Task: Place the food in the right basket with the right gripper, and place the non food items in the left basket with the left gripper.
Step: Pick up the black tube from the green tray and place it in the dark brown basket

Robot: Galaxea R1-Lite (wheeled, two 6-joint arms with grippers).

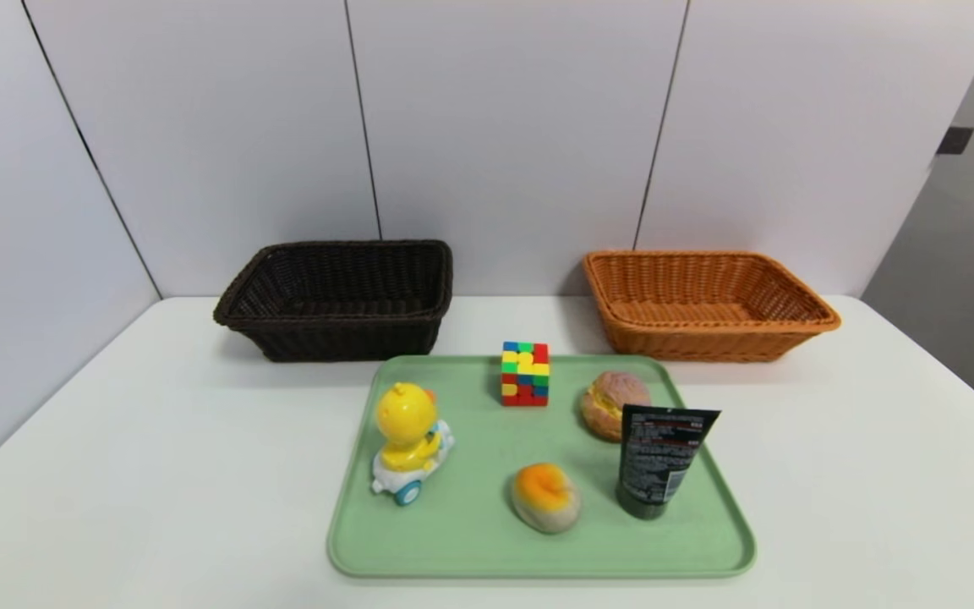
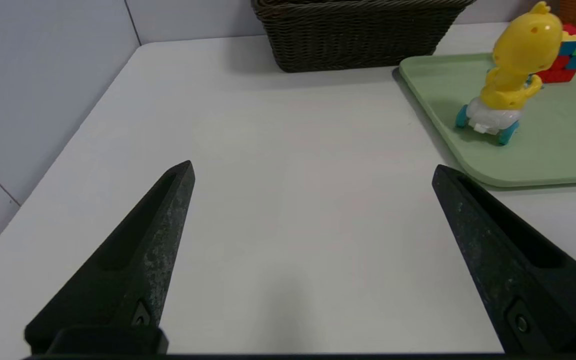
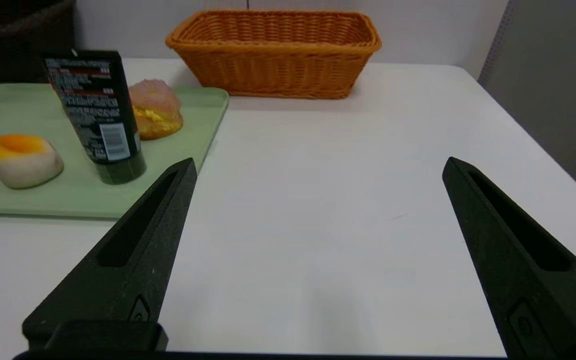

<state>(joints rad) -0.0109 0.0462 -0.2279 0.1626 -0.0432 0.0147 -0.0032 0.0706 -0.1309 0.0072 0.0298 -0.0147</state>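
Both the left claw (image 2: 313, 167) and right claw (image 3: 318, 165) hang spread wide, empty, short of the green tray (image 1: 470, 541). The upright black tube (image 1: 660, 461) stands just beside the pink-topped bun (image 1: 614, 404), so a careless reach could topple it.

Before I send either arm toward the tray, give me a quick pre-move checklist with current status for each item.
1. Left gripper open, holding nothing: ok.
2. Right gripper open, holding nothing: ok.
3. Dark brown basket and orange basket empty: ok.
4. All five items on the green tray: duck toy, puzzle cube, black tube, pink-topped bun, orange-centred bun: ok.
5. Black tube standing upright on its cap, close in front of the pink-topped bun: not ok, may tip.
6. Orange-centred bun free of neighbours: ok.
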